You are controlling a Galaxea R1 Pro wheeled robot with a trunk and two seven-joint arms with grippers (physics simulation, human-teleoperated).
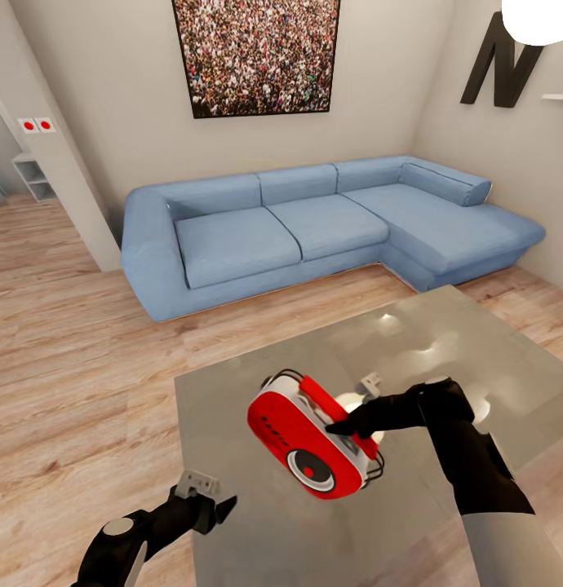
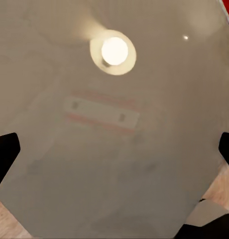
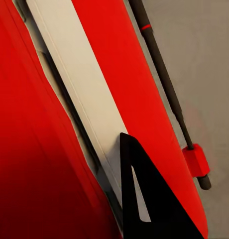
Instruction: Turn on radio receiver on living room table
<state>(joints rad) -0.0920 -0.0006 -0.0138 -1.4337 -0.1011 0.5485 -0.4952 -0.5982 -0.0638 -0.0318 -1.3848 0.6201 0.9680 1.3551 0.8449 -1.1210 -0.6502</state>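
The radio receiver (image 1: 310,436), red with white trim and a round dial, is held tilted above the glossy grey table (image 1: 445,342) near its front. My right gripper (image 1: 340,425) is shut around the radio's red handle. In the right wrist view the black fingertips (image 3: 144,209) show in front of the white trim (image 3: 79,99) beside the red handle, with the thin dark antenna beyond the red shell. My left gripper (image 1: 212,507) hangs open over the table's front left edge, holding nothing. Its fingers (image 2: 5,152) stand wide apart above the tabletop (image 2: 144,164).
A blue L-shaped sofa (image 1: 314,220) runs along the far wall under a framed crowd photo (image 1: 257,53). Light wood floor (image 1: 69,350) lies between sofa and table. A wall corner (image 1: 61,179) stands at the left. A lamp's reflection (image 2: 114,50) shines on the tabletop.
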